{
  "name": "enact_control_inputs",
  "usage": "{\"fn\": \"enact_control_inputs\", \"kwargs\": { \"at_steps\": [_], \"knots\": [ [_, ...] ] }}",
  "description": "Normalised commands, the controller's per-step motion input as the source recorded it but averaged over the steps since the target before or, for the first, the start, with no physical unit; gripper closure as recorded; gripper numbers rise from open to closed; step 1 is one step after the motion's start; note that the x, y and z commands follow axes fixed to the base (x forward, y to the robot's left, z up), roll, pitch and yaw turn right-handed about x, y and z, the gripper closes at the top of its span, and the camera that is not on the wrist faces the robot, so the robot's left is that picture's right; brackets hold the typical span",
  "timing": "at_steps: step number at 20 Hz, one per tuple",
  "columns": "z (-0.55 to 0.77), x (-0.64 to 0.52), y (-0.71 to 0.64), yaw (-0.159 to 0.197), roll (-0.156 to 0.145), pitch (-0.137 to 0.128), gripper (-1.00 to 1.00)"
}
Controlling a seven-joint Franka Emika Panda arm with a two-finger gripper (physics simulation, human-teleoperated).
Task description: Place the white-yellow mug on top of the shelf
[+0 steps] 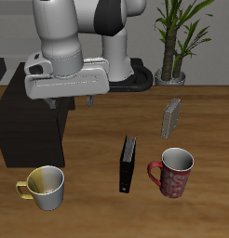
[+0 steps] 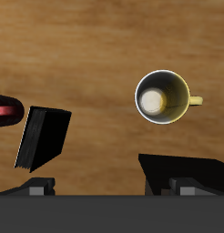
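The white ceramic mug with yellow inside and yellow handle looks rigid, light and slick-glazed; its rim wall probably offers the surest pinch. It stands upright on the wooden tabletop in front of the low near-black shelf. The tool hangs above the shelf's edge, fingers spread, holding nothing.

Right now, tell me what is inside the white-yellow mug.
In the wrist view, the white-yellow mug stands upright and open, showing only its yellow inner wall and a pale round bottom; nothing lies in it. In the exterior view, the near wall of the mug hides the bottom.
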Motion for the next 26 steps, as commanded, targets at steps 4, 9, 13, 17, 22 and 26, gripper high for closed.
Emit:
{"fn": "enact_control_inputs", "kwargs": {
  "at_steps": [4,9,13,17,22,26],
  "knots": [
    [0.03,0.19,-0.2,0.003,-0.027,-0.073,-1.0],
    [-0.11,0.22,-0.12,-0.02,-0.023,-0.023,-1.0],
    [-0.22,0.29,-0.13,-0.034,-0.057,-0.026,-1.0],
    [-0.36,0.26,-0.02,-0.015,-0.027,0.011,-1.0],
    [-0.29,0.13,0.08,-0.026,-0.026,-0.001,-1.0],
    [-0.25,0.1,0.04,-0.002,-0.012,0.009,-1.0]
  ]
}}
